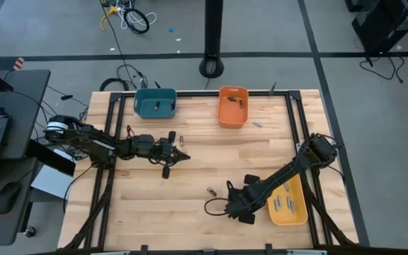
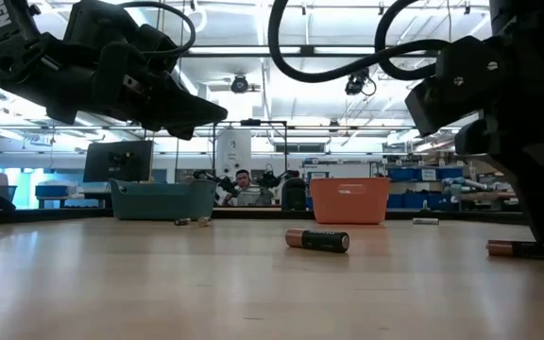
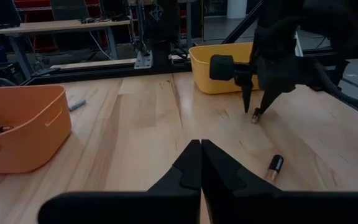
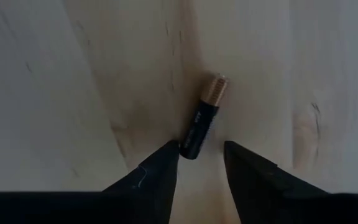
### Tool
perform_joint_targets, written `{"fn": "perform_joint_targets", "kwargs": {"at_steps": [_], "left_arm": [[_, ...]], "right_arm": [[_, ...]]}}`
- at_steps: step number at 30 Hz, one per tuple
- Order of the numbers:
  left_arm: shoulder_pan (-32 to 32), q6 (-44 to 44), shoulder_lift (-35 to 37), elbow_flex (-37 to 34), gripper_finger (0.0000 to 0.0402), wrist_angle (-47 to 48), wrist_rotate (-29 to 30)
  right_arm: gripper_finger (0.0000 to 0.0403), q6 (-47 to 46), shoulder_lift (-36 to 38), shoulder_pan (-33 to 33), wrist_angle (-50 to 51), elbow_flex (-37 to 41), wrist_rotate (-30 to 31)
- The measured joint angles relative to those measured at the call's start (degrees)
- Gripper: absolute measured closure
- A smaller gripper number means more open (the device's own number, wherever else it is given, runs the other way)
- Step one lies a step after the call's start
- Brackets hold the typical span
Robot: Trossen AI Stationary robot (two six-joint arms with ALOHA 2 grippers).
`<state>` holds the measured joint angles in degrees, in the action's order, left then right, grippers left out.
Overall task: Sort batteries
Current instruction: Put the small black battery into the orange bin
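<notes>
Here we are seeing the right tool (image 4: 201, 163) standing open, pointing down at a battery (image 4: 202, 120) lying on the desk (image 1: 190, 184), its dark end just between the fingertips. The left tool (image 3: 201, 163) is hovering shut and empty near another battery (image 3: 274, 167)

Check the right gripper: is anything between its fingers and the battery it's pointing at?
Nothing. In the right wrist view the right gripper is open, and the black battery lies on bare wood, its near end at the mouth of the gap.
</notes>
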<state>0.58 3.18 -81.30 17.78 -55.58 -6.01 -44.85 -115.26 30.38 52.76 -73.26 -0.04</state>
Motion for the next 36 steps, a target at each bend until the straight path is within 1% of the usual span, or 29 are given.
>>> {"fn": "perform_joint_targets", "kwargs": {"at_steps": [10,14,18,23,29,36], "left_arm": [[0.0,-0.2,0.0,0.0,0.0392,0.1,0.0],[0.0,-0.2,0.0,0.0,0.0392,0.1,0.0],[0.0,-0.2,0.0,0.0,0.0392,0.2,0.0],[0.0,-0.2,0.0,0.0,0.0392,0.3,0.0],[0.0,-0.2,0.0,0.0,0.0392,0.2,0.0],[0.0,-0.4,0.0,0.0,0.0392,0.2,0.0]], "right_arm": [[0.0294,-1.4,2.5,-0.2,-1.3,0.4,0.2],[0.0294,-4.3,3.0,-1.2,-2.9,0.4,2.5],[0.0294,-6.5,3.7,-2.2,-6.2,2.8,1.9],[0.0294,-7.0,3.9,-2.4,-8.6,5.2,0.7],[0.0305,-3.0,3.8,-2.0,-8.9,5.2,0.9],[0.0338,2.8,3.8,-2.4,-9.4,5.2,0.9]]}}
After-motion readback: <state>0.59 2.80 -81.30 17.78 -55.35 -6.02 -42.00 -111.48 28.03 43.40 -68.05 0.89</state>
